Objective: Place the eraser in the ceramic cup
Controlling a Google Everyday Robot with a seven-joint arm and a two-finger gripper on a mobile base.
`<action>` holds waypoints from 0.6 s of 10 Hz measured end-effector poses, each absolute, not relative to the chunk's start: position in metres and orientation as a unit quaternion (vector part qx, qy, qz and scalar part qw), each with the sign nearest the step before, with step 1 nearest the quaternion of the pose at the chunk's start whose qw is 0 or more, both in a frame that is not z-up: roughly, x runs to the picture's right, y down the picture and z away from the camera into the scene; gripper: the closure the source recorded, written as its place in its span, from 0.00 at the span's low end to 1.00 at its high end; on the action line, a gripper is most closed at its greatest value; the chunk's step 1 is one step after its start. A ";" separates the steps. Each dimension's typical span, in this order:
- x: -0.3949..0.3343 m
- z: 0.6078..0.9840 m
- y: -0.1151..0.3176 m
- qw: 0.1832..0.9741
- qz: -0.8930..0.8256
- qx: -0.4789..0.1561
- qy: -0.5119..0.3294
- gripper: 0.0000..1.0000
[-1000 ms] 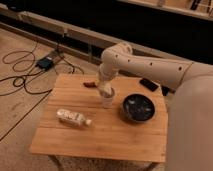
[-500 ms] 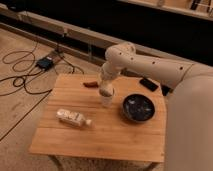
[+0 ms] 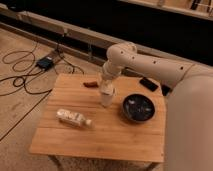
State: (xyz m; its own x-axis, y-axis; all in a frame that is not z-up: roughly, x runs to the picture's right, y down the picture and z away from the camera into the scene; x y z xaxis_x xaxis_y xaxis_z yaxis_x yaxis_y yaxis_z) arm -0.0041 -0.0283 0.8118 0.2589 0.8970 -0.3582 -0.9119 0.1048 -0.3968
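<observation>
The small white ceramic cup (image 3: 107,99) stands upright near the middle of the wooden table (image 3: 115,137). My gripper (image 3: 106,89) points down right over the cup's mouth, well above its rim. The white arm (image 3: 150,65) reaches in from the right. The eraser does not show as a separate thing; it is hidden at the gripper or in the cup, and I cannot tell which.
A dark round bowl (image 3: 138,108) sits right of the cup. A clear plastic bottle (image 3: 73,118) lies on its side at front left. A small brown object (image 3: 90,84) lies behind the cup at left. A flat black rectangular object (image 3: 149,83) lies at back right. Cables (image 3: 25,75) run on the floor at left.
The gripper stays over the cup, with only a slight shift of the arm. Nothing else on the table has moved.
</observation>
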 end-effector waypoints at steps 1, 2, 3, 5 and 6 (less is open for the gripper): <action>-0.005 0.811 -0.028 0.742 0.608 -0.282 0.011 0.28; -0.005 0.811 -0.028 0.742 0.608 -0.282 0.010 0.28; -0.005 0.811 -0.028 0.742 0.608 -0.282 0.010 0.28; -0.006 0.811 -0.028 0.742 0.608 -0.282 0.010 0.28; -0.006 0.811 -0.028 0.742 0.608 -0.282 0.010 0.28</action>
